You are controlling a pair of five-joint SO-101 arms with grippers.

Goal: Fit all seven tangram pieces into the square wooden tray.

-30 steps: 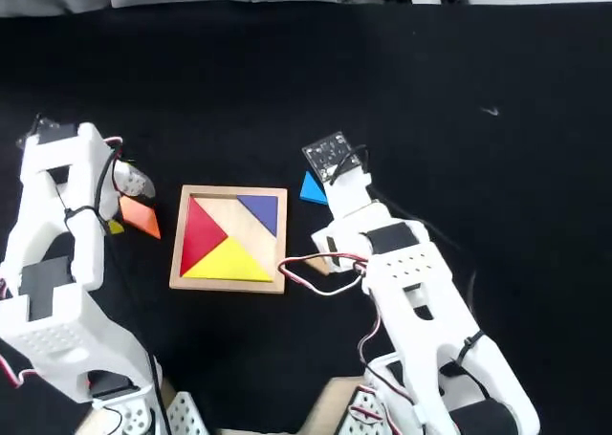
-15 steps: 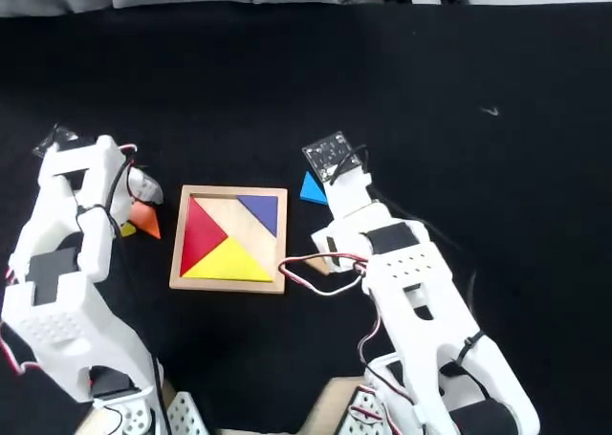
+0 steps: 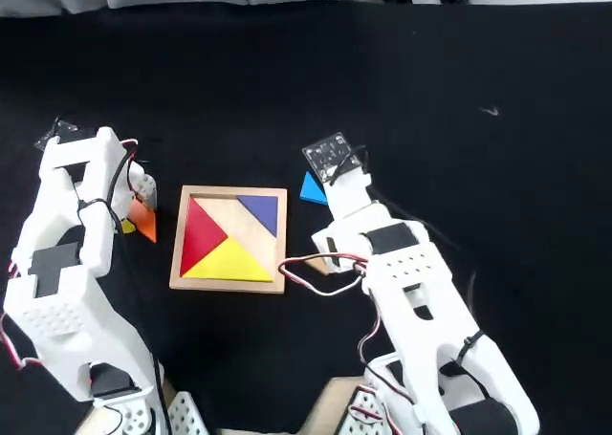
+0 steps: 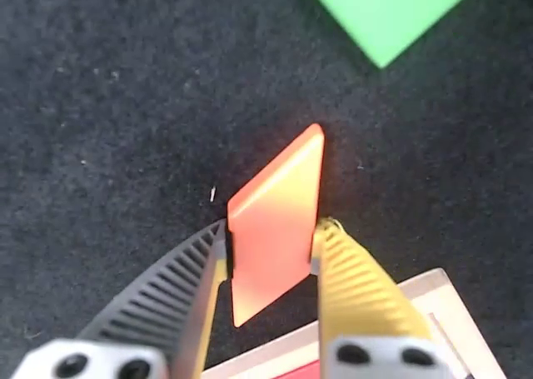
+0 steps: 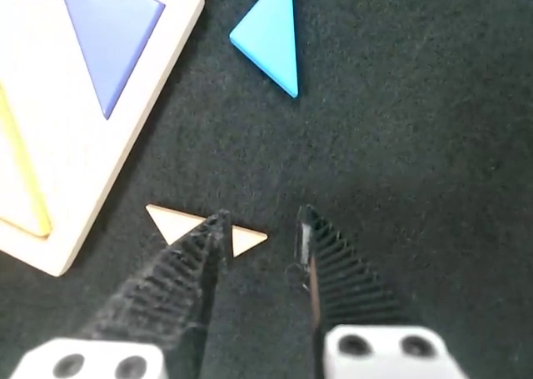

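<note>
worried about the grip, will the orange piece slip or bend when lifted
The orange piece looks flat and rigid, so it likely won't bend. It looks smooth and the left gripper pinches only its narrow sides, so it could pivot or slip.

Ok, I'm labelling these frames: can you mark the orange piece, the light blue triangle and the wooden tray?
orange piece [image 4: 275,221], left wrist view, middle of its face.
light blue triangle [image 5: 271,37], right wrist view, centre of the triangle.
wooden tray [image 3: 229,286], high view, bare rim on the arms' side.
</note>
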